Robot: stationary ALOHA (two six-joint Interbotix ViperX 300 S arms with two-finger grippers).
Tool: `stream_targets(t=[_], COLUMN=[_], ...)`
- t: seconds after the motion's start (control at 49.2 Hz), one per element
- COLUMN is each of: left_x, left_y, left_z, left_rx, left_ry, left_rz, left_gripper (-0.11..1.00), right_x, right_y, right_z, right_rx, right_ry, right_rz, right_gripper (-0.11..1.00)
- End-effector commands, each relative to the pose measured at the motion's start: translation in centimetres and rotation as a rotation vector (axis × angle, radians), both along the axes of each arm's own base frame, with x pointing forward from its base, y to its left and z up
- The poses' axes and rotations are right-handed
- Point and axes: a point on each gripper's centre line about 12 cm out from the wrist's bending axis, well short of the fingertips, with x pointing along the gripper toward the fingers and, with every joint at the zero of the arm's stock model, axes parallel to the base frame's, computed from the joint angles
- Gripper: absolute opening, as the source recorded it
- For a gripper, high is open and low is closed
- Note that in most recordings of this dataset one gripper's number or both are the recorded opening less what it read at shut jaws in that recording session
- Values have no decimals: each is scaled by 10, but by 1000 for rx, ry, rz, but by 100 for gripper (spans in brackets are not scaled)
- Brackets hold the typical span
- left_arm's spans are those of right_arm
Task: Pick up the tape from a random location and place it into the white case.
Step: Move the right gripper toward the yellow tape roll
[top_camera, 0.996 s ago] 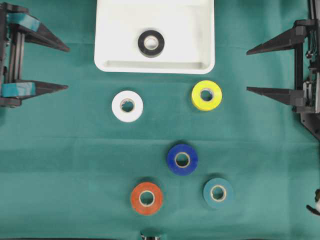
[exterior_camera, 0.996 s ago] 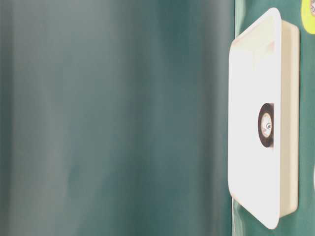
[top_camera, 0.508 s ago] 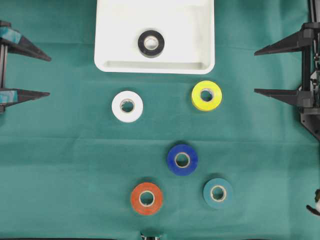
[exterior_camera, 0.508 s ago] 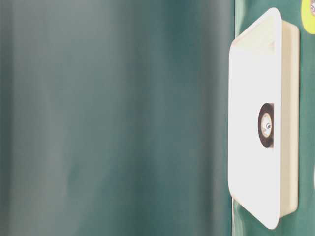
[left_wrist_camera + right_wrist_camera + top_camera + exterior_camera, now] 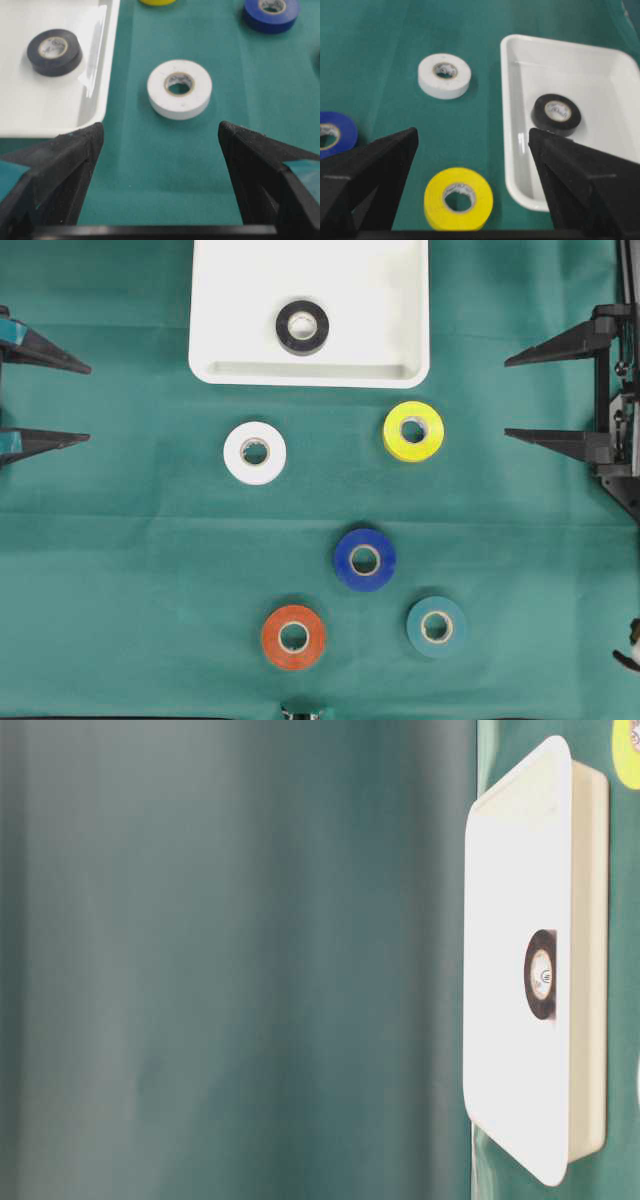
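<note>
the green-clothed table (image 5: 120, 570) carries the white case (image 5: 230, 300), a shallow rimmed tray at the far middle. one black tape (image 5: 302, 326) lies flat inside; white tape (image 5: 255, 452), yellow tape (image 5: 413, 430), blue, orange and teal rolls wait outside. left hand (image 5: 35, 398) and right hand (image 5: 550, 395) gape wide, empty.

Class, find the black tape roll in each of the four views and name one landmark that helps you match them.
Overhead: black tape roll top centre, inside the white case.
Table-level: right side, seen past the case's rim.
Left wrist: upper left, in the case.
Right wrist: right of centre, in the case.
Shared landmark: the white case itself.
</note>
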Motion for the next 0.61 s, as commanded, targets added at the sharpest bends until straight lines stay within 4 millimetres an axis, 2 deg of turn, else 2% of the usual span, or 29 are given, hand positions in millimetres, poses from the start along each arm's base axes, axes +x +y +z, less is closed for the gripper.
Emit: stream_targets(t=[0.0,0.59], left_x=[3,2], left_y=[0,0], left_z=[3,3], left_rx=[-3,-4], left_ry=[-6,-5], left_rz=[3,3], left_gripper=[93,93], right_x=[4,4], right_y=[0,0], right_z=[1,2], right_rx=[7,15], right_ry=[-8,-8], right_rz=[-2,-4], right_gripper=[89,89])
